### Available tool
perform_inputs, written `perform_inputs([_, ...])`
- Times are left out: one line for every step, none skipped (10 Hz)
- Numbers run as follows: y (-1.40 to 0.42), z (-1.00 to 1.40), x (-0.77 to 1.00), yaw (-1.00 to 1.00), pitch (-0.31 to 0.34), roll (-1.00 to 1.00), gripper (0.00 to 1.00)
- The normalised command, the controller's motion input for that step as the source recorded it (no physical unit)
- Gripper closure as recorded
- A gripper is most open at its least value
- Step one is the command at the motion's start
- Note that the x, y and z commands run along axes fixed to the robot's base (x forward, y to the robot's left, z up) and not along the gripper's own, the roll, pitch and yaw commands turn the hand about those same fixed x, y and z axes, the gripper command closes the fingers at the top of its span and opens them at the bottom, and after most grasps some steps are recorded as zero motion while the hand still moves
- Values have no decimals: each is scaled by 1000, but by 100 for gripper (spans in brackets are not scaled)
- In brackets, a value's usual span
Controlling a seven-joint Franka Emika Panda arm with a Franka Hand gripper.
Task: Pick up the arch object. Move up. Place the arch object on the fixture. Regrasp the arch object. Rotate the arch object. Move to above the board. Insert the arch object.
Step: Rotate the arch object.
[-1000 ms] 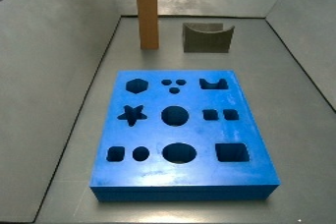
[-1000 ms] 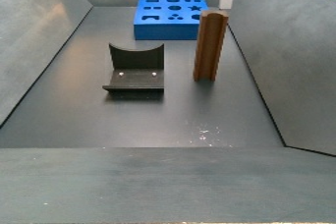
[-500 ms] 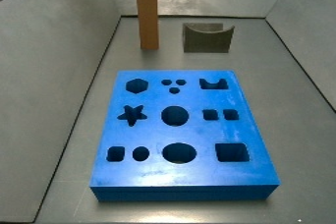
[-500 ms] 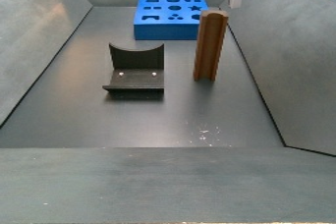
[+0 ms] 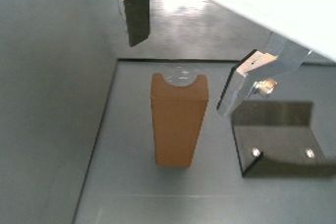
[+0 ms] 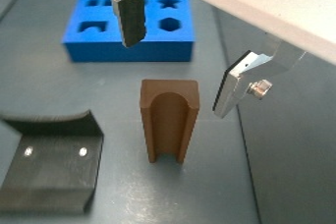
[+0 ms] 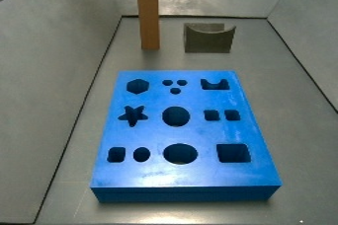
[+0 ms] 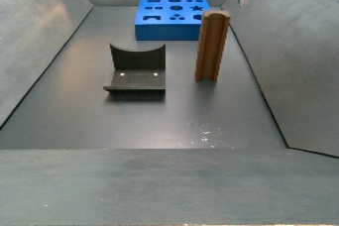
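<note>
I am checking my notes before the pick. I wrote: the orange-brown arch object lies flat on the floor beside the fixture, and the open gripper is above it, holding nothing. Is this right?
Not quite. The arch object stands upright on its end, not flat; a side view shows this plainly. The rest holds: it is beside the fixture, and the gripper is open above it, holding nothing.

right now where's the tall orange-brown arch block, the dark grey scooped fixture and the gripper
tall orange-brown arch block [image 6: 168,120]: wrist view, front face, standing upright
dark grey scooped fixture [image 8: 135,69]: side view, scoop's middle
gripper [image 6: 178,43]: wrist view, open, midway between fingertips, above the block
</note>
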Motion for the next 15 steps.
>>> perform_inputs([-5,-20,43,1000,17,-49,0])
perform_inputs([-5,-20,43,1000,18,-53,0])
perform_inputs([-5,-20,43,1000,21,-60,0])
perform_inputs([-5,-20,43,1000,22,-64,0])
perform_inputs([-5,-20,43,1000,26,-76,0])
perform_inputs([-5,-20,43,1000,30,-88,0])
perform_inputs([-5,-20,43,1000,39,-112,0])
perform_inputs([-4,-19,43,1000,44,-127,0])
perform_inputs([-3,-19,43,800,50,-143,0])
perform_inputs([0,-19,43,568,50,-134,0])
perform_inputs([6,-18,43,362,51,-115,0])
perform_inputs([0,-1000,0,194,52,-89,0])
perform_inputs([-2,-1000,10,119,41,-78,0])
perform_inputs([-2,-1000,31,79,2,-76,0])
perform_inputs([-4,-940,34,59,-23,-76,0])
